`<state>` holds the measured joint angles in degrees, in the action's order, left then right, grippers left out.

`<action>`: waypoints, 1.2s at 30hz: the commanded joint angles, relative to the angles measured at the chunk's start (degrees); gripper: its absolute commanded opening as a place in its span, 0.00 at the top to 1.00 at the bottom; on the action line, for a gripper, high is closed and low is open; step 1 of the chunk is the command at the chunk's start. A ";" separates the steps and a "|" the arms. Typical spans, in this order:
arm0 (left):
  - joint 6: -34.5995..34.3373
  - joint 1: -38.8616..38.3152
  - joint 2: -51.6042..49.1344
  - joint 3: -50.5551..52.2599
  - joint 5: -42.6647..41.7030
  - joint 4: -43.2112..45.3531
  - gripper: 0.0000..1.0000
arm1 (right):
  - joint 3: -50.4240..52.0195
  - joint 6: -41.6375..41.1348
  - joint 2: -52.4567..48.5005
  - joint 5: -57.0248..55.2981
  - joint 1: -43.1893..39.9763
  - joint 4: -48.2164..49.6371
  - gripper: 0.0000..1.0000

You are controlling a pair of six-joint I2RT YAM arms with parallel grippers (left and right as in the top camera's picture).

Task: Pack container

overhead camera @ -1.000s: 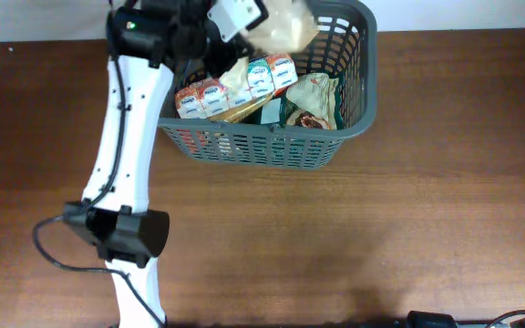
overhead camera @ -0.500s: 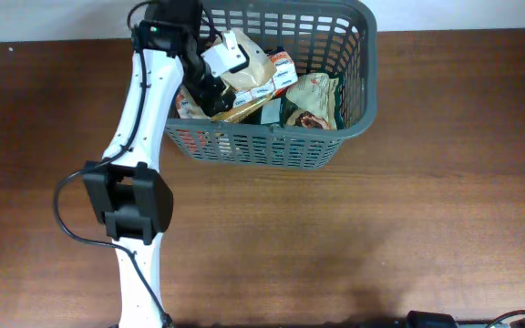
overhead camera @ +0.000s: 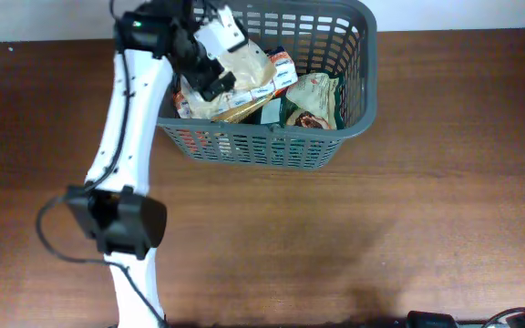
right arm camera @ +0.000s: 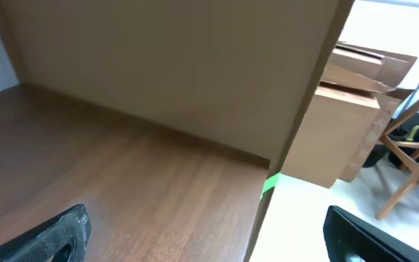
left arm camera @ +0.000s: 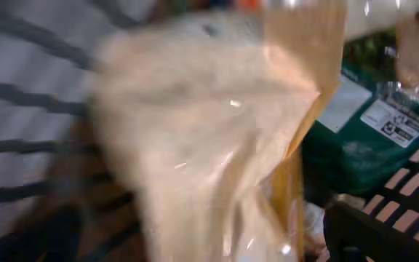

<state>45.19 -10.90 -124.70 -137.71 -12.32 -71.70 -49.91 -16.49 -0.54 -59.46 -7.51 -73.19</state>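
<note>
Release: left pincer [overhead camera: 210,80], clamped on the beige packet [overhead camera: 249,66] 1 second ago, now stands apart, packet dropped inside the container [overhead camera: 272,135]; right pincer [right arm camera: 209,236] apart, idle.

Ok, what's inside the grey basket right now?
In the basket: a tan translucent bag on top, small red-and-white packets beside it, a green packet to its right. Whatever lies beneath them is covered.

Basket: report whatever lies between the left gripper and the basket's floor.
A tan packet lies right under the left gripper and fills its wrist view. It rests on other packets piled in the basket, beside a green packet. No bare floor shows below the gripper.
</note>
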 commanded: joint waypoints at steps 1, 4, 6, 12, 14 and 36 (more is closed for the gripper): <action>-0.76 0.09 5.29 -1.92 6.08 0.07 0.01 | 0.42 -0.31 0.24 1.46 0.28 0.66 0.01; -0.76 0.07 7.23 -1.92 7.23 0.04 0.01 | 0.42 -0.28 0.24 1.81 0.28 0.70 0.01; -0.76 0.02 8.81 -1.92 7.21 0.15 0.01 | 0.42 -0.28 0.24 2.97 0.28 0.70 0.01; -0.81 0.04 14.29 -1.92 7.19 0.07 0.01 | 0.42 -0.28 0.24 3.80 0.28 0.81 0.01; -1.01 0.04 17.14 -1.92 7.17 0.15 0.01 | 0.42 -0.28 0.24 3.85 0.33 0.83 0.01; -7.13 0.20 45.77 -1.90 7.21 -1.03 0.01 | 0.42 -0.28 0.24 8.07 0.33 1.01 0.01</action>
<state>39.77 -10.90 -78.46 -140.16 -5.50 -72.60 -49.89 -16.49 -0.54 -52.14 -7.51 -72.36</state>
